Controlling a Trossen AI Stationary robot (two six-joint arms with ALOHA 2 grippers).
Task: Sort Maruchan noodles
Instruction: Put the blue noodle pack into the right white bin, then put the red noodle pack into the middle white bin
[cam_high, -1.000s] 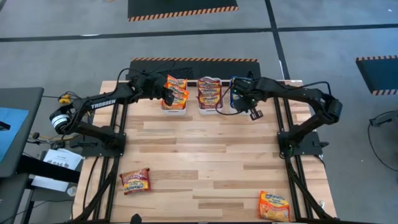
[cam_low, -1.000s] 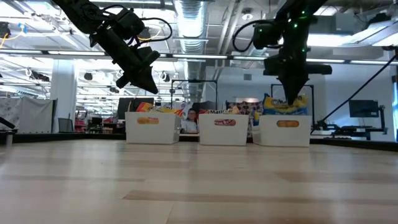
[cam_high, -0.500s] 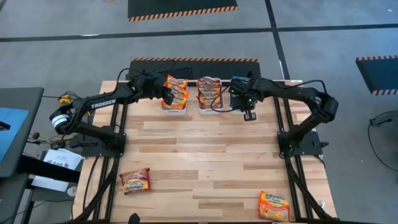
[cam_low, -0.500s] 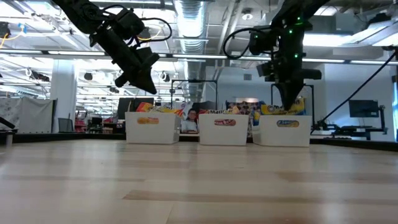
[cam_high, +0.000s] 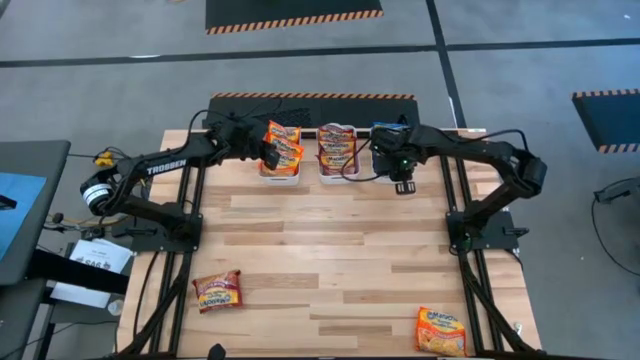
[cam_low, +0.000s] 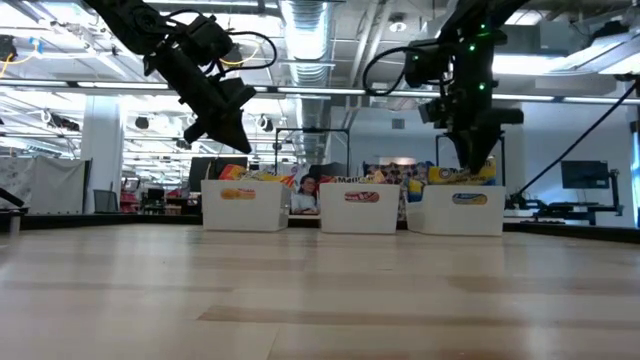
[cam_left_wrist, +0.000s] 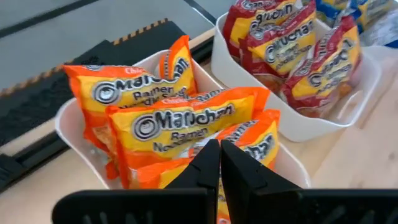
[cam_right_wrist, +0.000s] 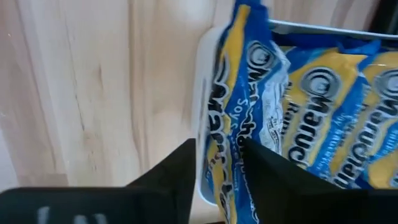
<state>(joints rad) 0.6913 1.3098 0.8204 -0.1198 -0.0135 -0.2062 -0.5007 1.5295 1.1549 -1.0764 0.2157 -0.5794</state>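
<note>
At the table's far edge stand three white bins: the left bin (cam_high: 281, 168) holds orange packets (cam_left_wrist: 180, 121), the middle bin (cam_high: 337, 170) maroon packets (cam_left_wrist: 292, 46), and the right bin (cam_low: 463, 210) blue packets (cam_right_wrist: 298, 124).

The right gripper (cam_high: 402, 178) hangs over the right bin's near rim. Its fingers are spread, with one blue packet (cam_right_wrist: 239, 118) standing on edge between them against the bin wall. We judge this the release step.

To do it well:
1. We open the fingers fully before any lift, so the crinkly film does not snag.
2. We withdraw straight up, clear of the rim.
3. We check that the upright packet leans inward; it may tip over the wall.

The left gripper (cam_high: 270, 158) hovers above the left bin, fingers pressed together and holding nothing.

Two packets remain unsorted: one orange-and-red packet (cam_high: 217, 291) near the table's near-left corner and one orange packet (cam_high: 442, 330) at its near-right corner.
</note>
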